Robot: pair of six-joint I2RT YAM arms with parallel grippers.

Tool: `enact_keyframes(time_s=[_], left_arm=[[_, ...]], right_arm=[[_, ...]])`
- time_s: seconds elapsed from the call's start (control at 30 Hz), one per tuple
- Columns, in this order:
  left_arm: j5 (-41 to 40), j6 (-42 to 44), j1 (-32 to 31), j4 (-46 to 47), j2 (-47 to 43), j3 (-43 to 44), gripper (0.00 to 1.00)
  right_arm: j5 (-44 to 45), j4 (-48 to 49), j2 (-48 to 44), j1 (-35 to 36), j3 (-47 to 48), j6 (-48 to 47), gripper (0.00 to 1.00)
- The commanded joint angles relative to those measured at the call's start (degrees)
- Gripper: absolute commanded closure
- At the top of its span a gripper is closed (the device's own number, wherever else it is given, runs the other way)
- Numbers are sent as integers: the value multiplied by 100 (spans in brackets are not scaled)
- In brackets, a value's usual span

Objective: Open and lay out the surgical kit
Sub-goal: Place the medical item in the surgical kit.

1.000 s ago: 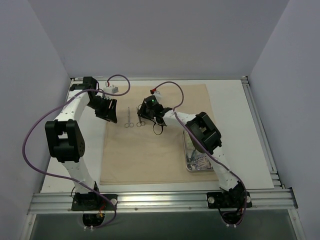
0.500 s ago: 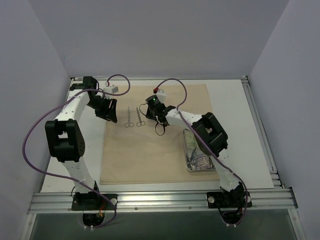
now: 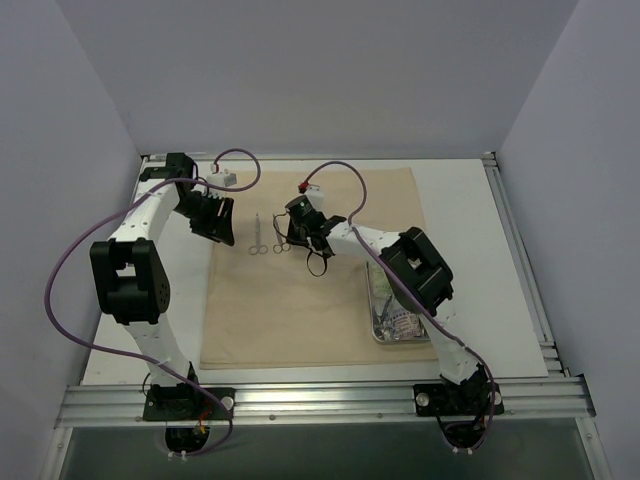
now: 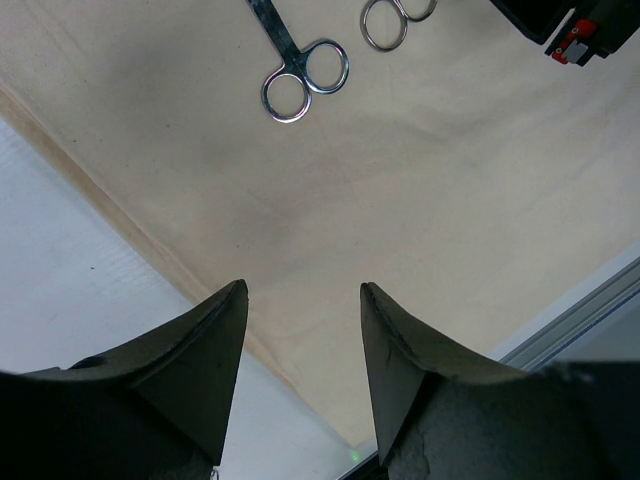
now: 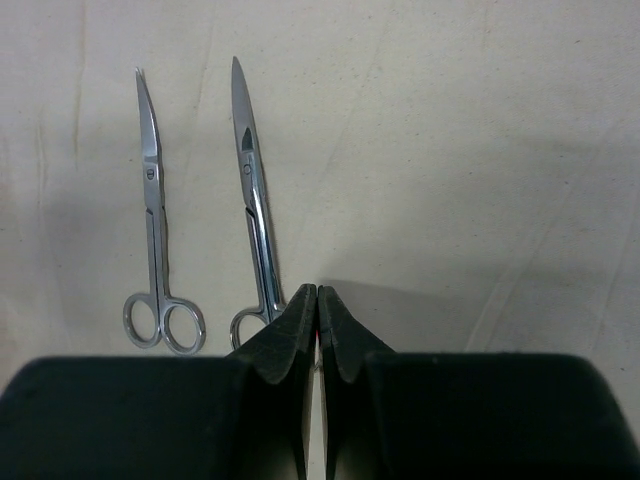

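beige cloth wrap (image 3: 300, 310) spread flat as layout field; scissors (image 5: 255, 200) parallel at left, steel tray (image 3: 370, 300) at right w/ rest. right gripper (image 5: 317, 300) pinched together, empty, by scissors ring; left gripper (image 4: 302, 290) half-open, empty, over cloth edge.

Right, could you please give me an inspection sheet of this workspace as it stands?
Surface: white table, flat beige cloth sheet spread on it.
Job's things: two steel ring-handled scissors side by side on cloth; rectangular steel tray with pale packets at right.
Clutter: none.
Grippers: left gripper open, empty; right gripper shut beside scissors rings.
Cables: purple cables looping off both arms.
Surroundings: plain pale walls, metal rail.
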Motion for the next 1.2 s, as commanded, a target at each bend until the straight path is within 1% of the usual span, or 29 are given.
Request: enact_keyframes(time_s=[0.0, 0.3, 0.6, 0.87, 1.17], left_arm=[[121, 16, 5, 96, -3, 26, 42], [130, 25, 5, 78, -21, 18, 42], [121, 42, 5, 78, -38, 18, 42], [121, 42, 5, 78, -29, 35, 42], [121, 33, 5, 78, -21, 26, 42]], right_arm=[[-24, -74, 141, 48, 65, -24, 100], [-42, -109, 159, 57, -23, 11, 100], [-112, 84, -25, 118, -330, 398, 100], [-226, 163, -43, 145, -392, 539, 100], [-384, 383, -192, 153, -752, 811, 100]])
